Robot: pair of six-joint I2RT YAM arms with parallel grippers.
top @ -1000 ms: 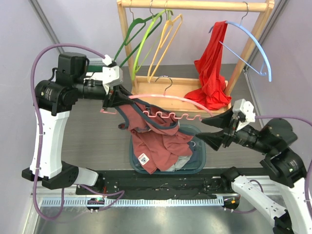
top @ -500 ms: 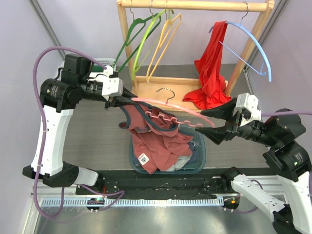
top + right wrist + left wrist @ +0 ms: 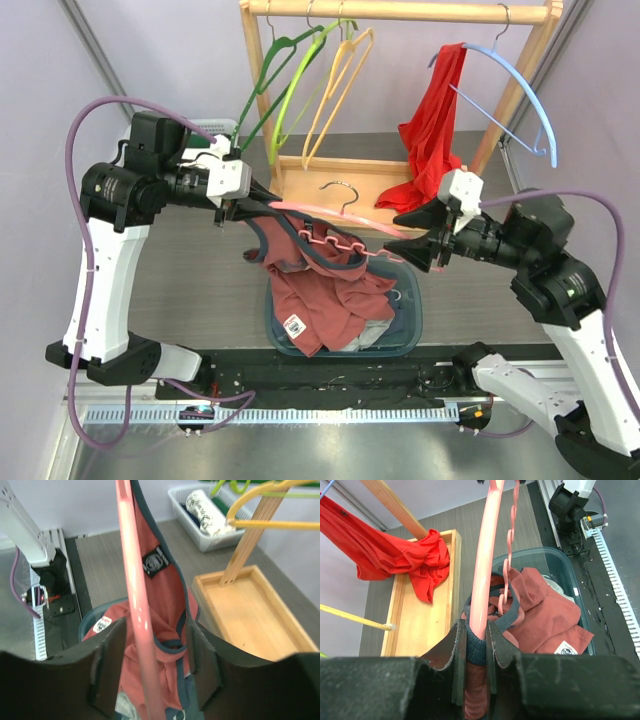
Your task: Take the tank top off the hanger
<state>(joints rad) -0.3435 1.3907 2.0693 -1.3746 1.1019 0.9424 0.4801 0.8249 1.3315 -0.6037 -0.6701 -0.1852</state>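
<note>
A pink hanger (image 3: 310, 208) carries a rust-red tank top (image 3: 320, 290) with navy trim. The top droops into a teal bin (image 3: 410, 320). My left gripper (image 3: 240, 205) is shut on the hanger's left end together with the top's strap; in the left wrist view the hanger (image 3: 487, 555) runs away from the gripper (image 3: 476, 630) over the tank top (image 3: 545, 620). My right gripper (image 3: 395, 232) is open at the hanger's right end. In the right wrist view the hanger (image 3: 132, 595) and tank top (image 3: 165, 605) lie between the open gripper's (image 3: 155, 630) spread jaws, untouched.
A wooden rack (image 3: 400, 10) stands behind with green hangers (image 3: 280, 80), a yellow hanger (image 3: 340, 80) and a blue hanger (image 3: 520, 90) holding a red garment (image 3: 435, 140). Its wooden tray base (image 3: 310, 180) lies just beyond the bin. A white basket (image 3: 200, 510) sits far left.
My right gripper has moved left and up, and its open jaws now straddle the hanger's right end. My left gripper moved slightly with the hanger, then held still.
</note>
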